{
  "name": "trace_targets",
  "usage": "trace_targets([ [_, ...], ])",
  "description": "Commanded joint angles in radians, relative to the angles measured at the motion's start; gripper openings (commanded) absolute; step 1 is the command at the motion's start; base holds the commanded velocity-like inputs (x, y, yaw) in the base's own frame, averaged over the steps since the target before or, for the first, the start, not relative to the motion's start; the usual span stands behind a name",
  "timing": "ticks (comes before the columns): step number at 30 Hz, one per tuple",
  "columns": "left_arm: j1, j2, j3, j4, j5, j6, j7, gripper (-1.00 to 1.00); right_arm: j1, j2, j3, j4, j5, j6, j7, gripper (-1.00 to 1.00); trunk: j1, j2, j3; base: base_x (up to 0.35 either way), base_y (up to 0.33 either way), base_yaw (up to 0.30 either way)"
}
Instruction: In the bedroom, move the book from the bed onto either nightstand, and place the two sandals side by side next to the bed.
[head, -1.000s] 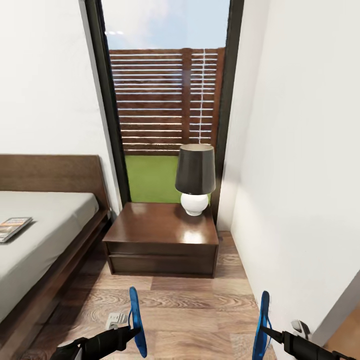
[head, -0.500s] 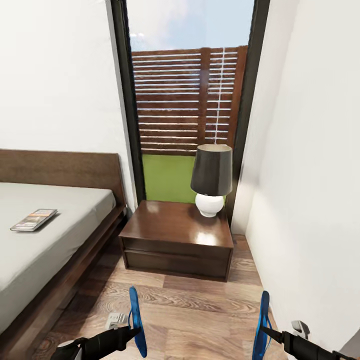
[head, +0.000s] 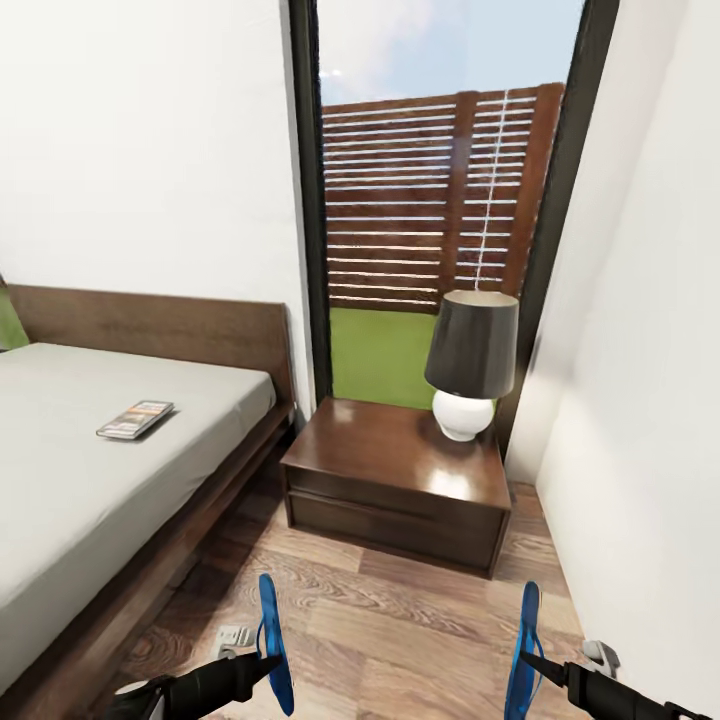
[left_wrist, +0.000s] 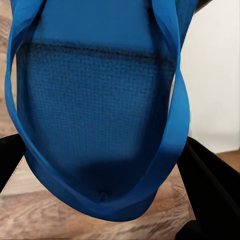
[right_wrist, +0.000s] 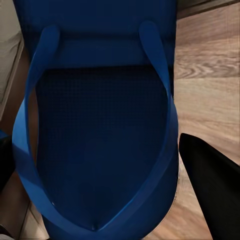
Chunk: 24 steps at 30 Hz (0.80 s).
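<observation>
Now the whole head view had swung left compared with a second earlier, camera move not objects: more of the large low bed with dark brown wood frame and pale grey mattress (head: 120, 470) showed, and the thin dark paperback book with an orange band (head: 135, 419) sat further into frame, flat on the mattress, well apart from both arms. Judged: robot was turning toward the bedside to set sandals down; book step not yet done.

Left gripper (head: 268, 660) was closed on a flat bright blue sandal (head: 272, 640), held on edge above the brown wood-plank floor (head: 400, 640); left wrist view showed its mesh-textured sole and thin strap (left_wrist: 100, 115) between the black fingers (left_wrist: 210, 190). Glossy dark-brown two-drawer nightstand (head: 395, 500) stood just beside the bed, carrying a black-shaded lamp with a round white base (head: 468, 370), top reflective, below the tall black-framed window (head: 440, 200). Right gripper (head: 535, 665) was likewise clamped on the second blue sandal (head: 524, 650), upright; right wrist view showed the same dotted sole (right_wrist: 100, 130)
</observation>
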Motion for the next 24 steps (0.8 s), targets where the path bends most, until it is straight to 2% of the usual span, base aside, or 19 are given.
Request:
trace_targets([
  [1,-0.001,-0.001,0.009,-0.001,-0.006,0.010,-0.007,-1.00,-0.001,0.001,-0.009,-0.001,0.007,0.009,0.004,-1.00,0.000,0.000,-0.001,0.000,0.000,0.294],
  [19,-0.001,-0.001,0.009,-0.001,-0.006,0.010,-0.007,-1.00,-0.001,0.001,-0.008,-0.001,0.009,0.009,0.004,-1.00,0.000,0.000,-0.001,0.000,0.000,0.294],
  [24,-0.001,-0.001,0.008,-0.001,-0.006,0.010,-0.007,-1.00,-0.001,0.001,-0.008,-0.001,0.009,0.009,0.004,-1.00,0.000,0.000,-0.001,0.000,-0.097,0.294],
])
